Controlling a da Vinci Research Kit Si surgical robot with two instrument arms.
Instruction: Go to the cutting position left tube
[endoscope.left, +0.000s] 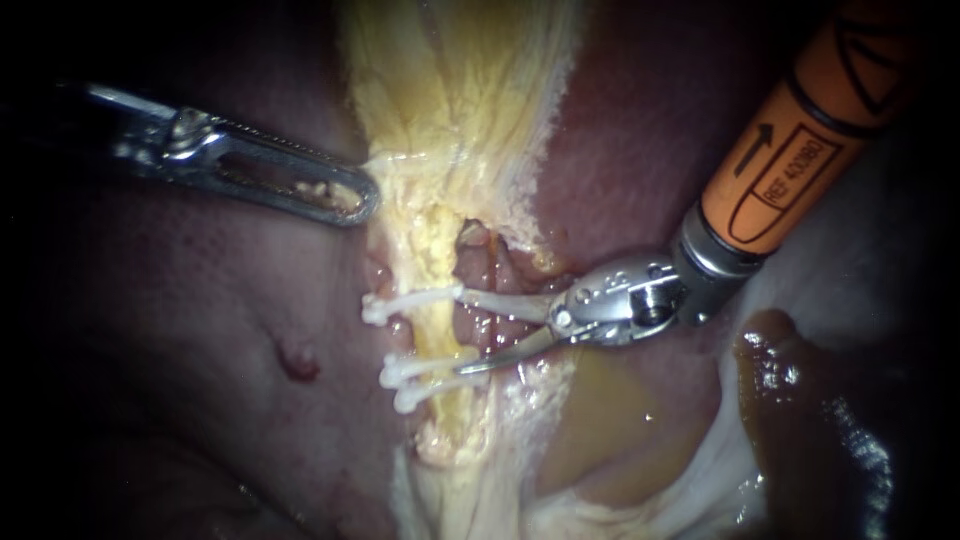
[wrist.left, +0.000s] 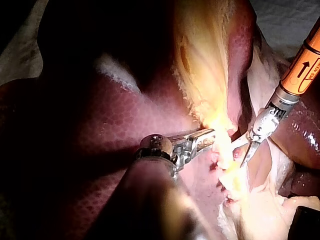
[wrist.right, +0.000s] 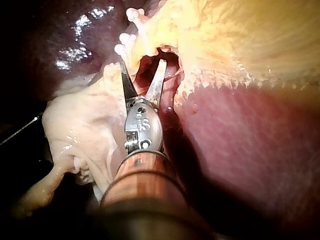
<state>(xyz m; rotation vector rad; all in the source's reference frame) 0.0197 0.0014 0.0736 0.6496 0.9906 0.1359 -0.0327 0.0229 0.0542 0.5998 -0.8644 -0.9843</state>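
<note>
Scissor blades at the tip of my right instrument (endoscope.left: 463, 332) stand spread in a narrow V and grip nothing. Both blade tips reach the right edge of the yellow band (endoscope.left: 450, 90), with moist pink tissue between them. One tip ends just beside the upper clip (endoscope.left: 412, 300), the other just beside the middle clip (endoscope.left: 430, 365). The lowest clip (endoscope.left: 430, 390) lies close under that. All three clips are white, slim bars crossing the yellow band.

The tube (endoscope.left: 437, 335) runs inside the yellow band, lumpy and pale. Its bare stretch between upper clip and middle clip is level with the gap between the blades. Whether it is the left tube cannot be told. The right wrist view confirms the spread of the blades (wrist.right: 142, 62), with a dark red hollow ahead of them.

My left instrument (endoscope.left: 355, 200) has its jaws pressed together on the yellow band's left edge, well apart from the clips. The visible jaw is bright steel, long and round-ended, with a toothed rim. It has a window, and pale tissue shows through it.

An orange sleeve (endoscope.left: 790, 160) covers the right instrument's shaft behind a steel wrist. The yellow band is fibrous, wet and frayed at its edges. The liver (endoscope.left: 200, 330) flanks it on both sides, smooth and dark red, with a small red spot (endoscope.left: 297, 362) to its left. A glossy brown mass (endoscope.left: 800, 420) lies to its right. In the left wrist view, pale cloth (wrist.left: 285, 20) shows beyond the liver.
</note>
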